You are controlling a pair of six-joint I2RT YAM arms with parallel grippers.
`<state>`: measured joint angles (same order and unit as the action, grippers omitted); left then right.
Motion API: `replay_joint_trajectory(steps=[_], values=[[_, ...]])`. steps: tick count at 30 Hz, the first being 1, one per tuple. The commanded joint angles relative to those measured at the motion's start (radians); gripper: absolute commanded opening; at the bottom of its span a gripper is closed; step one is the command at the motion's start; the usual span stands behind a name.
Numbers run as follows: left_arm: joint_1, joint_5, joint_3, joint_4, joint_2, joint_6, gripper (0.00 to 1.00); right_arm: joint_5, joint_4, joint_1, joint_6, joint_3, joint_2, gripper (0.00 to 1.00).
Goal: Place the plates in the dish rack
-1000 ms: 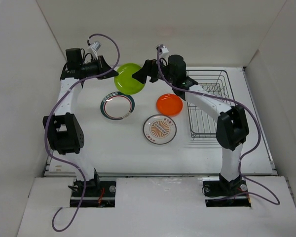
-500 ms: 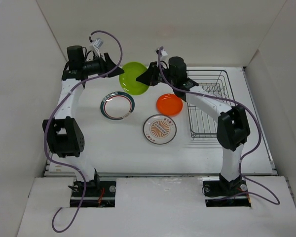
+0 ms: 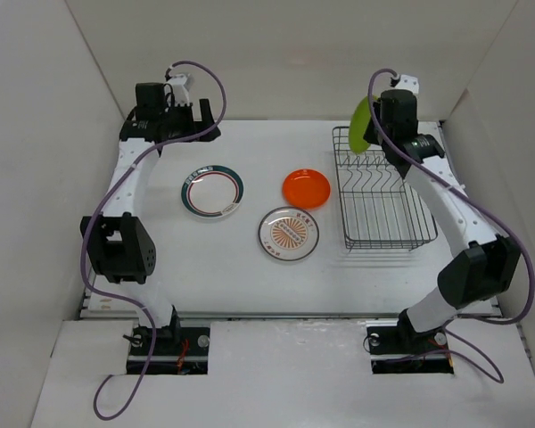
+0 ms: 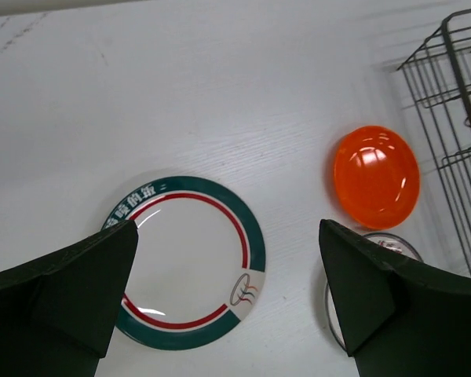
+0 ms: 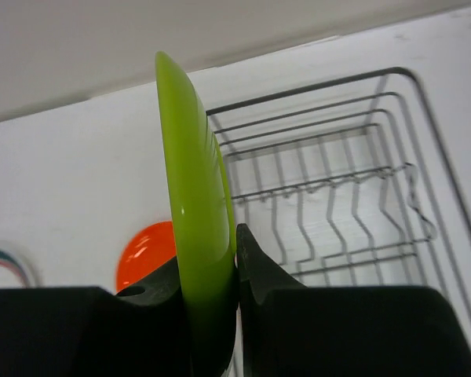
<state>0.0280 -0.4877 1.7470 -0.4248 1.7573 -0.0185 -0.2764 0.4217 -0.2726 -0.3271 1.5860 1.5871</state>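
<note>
As found at the right gripper [image 5: 208, 267], clenched on the lime-green plate [image 5: 192, 173] at its rim: held on edge above the dish rack [image 3: 383, 192], far left corner. Judged light, rigid, glossy, likely slippery; rim hold advised. Notes left gripper [image 4: 228, 236] spread, empty, above ringed plate [image 4: 180, 267].

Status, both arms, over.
Right gripper shut on lime-green plate, on edge at far end of dish rack. Left gripper open above ringed plate. Nothing blocking it.

Gap btwn orange plate [image 3: 306, 188] & rack [image 3: 383, 246]
</note>
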Motion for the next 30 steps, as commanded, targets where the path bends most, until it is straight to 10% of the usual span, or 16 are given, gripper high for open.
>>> replay_joint_trajectory(steps=[1,30], values=[[0.007,0.1,-0.056,-0.015,-0.005,0.051,1.0,-0.239,0.101,-0.017,0.046,-0.014,-0.036,0.0],[0.058,0.089,-0.087,-0.046,-0.064,0.107,1.0,-0.113,-0.043,0.033,0.209,-0.095,0.148,0.0]])
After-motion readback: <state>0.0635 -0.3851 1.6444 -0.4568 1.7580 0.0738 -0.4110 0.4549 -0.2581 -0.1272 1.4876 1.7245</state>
